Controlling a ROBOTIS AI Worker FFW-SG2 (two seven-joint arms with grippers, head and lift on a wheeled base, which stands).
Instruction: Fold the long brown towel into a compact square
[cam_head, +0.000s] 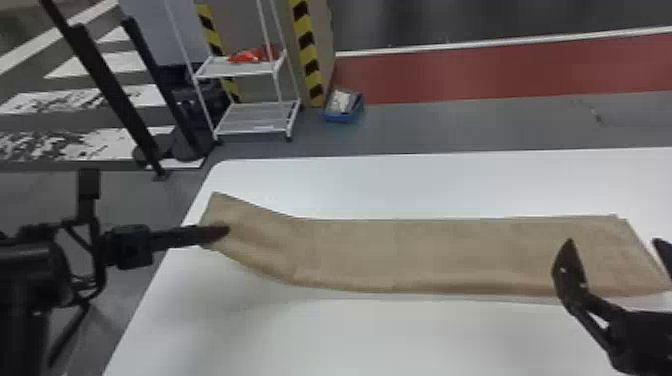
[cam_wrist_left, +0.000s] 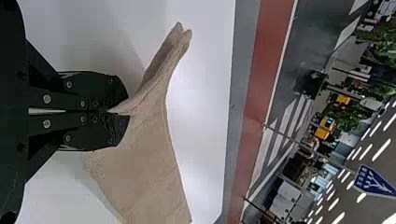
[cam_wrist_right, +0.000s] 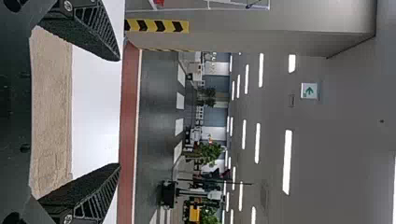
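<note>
The long brown towel (cam_head: 400, 255) stretches left to right across the white table, its left end raised off the surface. My left gripper (cam_head: 222, 233) is at that raised end. In the left wrist view the left gripper (cam_wrist_left: 122, 112) is shut on the towel (cam_wrist_left: 144, 163), which drapes to both sides of the fingertips. At the towel's right end my right gripper (cam_head: 617, 250) stands open, its fingers spread above the cloth. In the right wrist view the right gripper (cam_wrist_right: 118, 112) has a wide gap between its fingers, with the towel (cam_wrist_right: 51, 112) beyond them.
The white table (cam_head: 320, 335) has its left edge close by my left arm. Behind it on the floor stand a white wire shelf (cam_head: 240, 70), a blue bin (cam_head: 344, 106) and black posts at the left.
</note>
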